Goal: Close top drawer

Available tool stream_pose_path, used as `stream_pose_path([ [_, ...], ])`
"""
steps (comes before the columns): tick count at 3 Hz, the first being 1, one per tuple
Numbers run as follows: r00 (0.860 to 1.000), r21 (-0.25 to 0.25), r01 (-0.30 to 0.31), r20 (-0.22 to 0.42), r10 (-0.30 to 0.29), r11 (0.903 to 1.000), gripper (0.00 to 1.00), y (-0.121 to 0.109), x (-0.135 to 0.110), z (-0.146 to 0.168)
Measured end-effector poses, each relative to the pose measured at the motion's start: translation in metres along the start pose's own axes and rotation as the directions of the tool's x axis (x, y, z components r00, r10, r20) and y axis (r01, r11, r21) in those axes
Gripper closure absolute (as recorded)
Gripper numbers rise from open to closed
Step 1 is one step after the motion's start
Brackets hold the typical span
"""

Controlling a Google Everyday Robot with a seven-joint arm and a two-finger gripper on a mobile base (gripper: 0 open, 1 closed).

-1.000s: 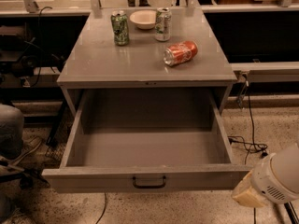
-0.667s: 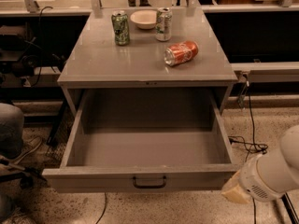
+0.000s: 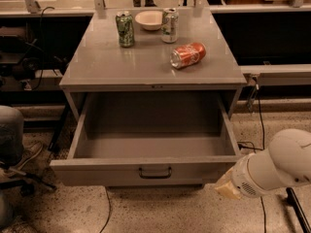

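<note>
The top drawer [image 3: 146,171] is a wide, deep grey metal drawer. It stands pulled far out of the grey cabinet [image 3: 150,67] and is empty inside. A small dark bar handle [image 3: 155,172] sits at the centre of its flat front. My white arm [image 3: 282,166] comes in from the lower right. The gripper [image 3: 225,187] at its tan end is low, right by the right end of the drawer front, just below its corner.
On the cabinet top stand a green can [image 3: 125,28], a white bowl [image 3: 149,19] and a silver can [image 3: 169,25]; a red can [image 3: 188,55] lies on its side. A grey chair [image 3: 9,144] is at the left. Cables [image 3: 255,144] lie on the floor at the right.
My arm has moved left and slightly down, bringing the gripper from the far lower right to the right end of the drawer front. The drawer has moved partly back in.
</note>
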State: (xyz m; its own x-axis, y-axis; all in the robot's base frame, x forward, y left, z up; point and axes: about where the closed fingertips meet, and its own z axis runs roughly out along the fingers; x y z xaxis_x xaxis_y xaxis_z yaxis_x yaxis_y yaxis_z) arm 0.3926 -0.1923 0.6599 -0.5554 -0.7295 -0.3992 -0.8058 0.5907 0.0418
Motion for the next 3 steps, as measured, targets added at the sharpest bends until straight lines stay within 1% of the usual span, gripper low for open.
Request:
stream_pose_path([
  [1, 0.999, 0.003, -0.015, 0.040, 0.015, 0.9999, 1.00, -0.007, -0.007, 0.011],
  [2, 0.989, 0.018, -0.053, 0.139, 0.050, 0.9985, 1.00, -0.033, -0.029, 0.033],
  [3, 0.989, 0.018, -0.053, 0.139, 0.050, 0.9985, 1.00, -0.032, -0.029, 0.033],
])
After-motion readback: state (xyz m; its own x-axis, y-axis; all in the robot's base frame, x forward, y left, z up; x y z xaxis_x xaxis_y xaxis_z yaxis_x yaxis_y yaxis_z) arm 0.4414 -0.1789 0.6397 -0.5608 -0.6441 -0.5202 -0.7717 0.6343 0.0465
